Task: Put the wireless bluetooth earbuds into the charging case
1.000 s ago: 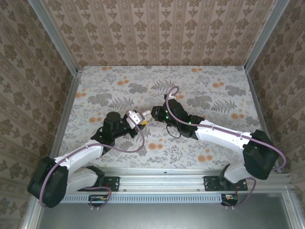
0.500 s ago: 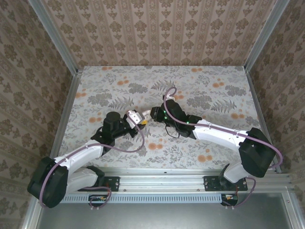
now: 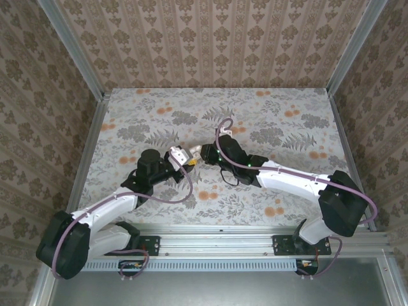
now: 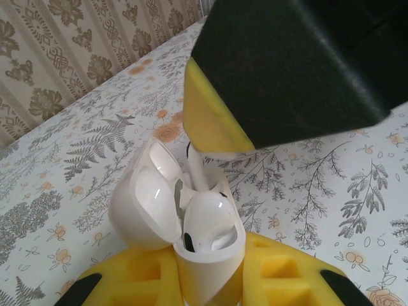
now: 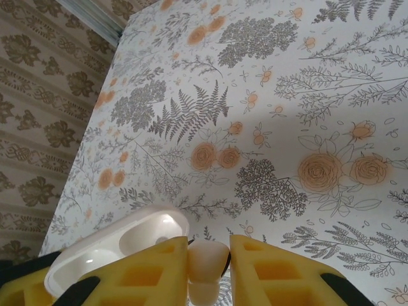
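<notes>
The small white glossy pebble-shaped charging case (image 4: 150, 201) was held over the floral-patterned tabletop (image 5: 306, 95), its lid swung open to one side and its lower body clamped between the yellow padded fingers of the left gripper (image 4: 210, 284); the right gripper (image 5: 209, 247) was closed tightly on a small white glossy plastic earbud (image 5: 207, 261), whose stem pointed down at the case's open mouth, though I could not tell whether it touched; a second white rounded earbud (image 4: 213, 223) seemed to sit in the case already; both pieces looked light, stiff and slippery, so the bud probably wanted a pinch across its bulb with the stem left free, and the case a squeeze on its sides below the hinge
</notes>
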`<act>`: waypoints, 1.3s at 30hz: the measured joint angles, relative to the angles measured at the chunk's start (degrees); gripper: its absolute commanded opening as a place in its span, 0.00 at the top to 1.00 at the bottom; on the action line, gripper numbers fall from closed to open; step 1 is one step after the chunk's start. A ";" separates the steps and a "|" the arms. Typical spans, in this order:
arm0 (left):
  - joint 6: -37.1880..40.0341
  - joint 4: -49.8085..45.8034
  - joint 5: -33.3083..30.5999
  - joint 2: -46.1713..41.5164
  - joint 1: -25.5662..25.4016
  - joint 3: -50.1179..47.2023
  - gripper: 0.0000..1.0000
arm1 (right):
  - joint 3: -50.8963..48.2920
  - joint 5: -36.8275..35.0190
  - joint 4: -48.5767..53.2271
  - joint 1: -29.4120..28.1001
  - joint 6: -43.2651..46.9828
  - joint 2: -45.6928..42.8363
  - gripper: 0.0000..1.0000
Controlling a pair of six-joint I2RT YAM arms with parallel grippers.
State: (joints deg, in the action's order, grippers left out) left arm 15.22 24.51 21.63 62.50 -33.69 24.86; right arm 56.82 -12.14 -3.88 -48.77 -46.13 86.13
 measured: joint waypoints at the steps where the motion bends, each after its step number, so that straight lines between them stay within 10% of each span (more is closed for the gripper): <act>1: -0.17 0.00 -0.31 0.00 0.00 0.11 0.84 | 0.15 -0.17 0.31 -0.31 0.50 0.00 0.77; 39: -1.05 1.11 0.22 -0.44 -0.42 0.96 0.84 | 1.22 6.23 -2.14 2.05 -6.60 0.13 0.67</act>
State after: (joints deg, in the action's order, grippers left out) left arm 14.17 25.63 21.85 62.06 -34.11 25.82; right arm 58.04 -5.91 -6.02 -46.72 -52.73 86.26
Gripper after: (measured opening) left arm 0.194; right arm 0.327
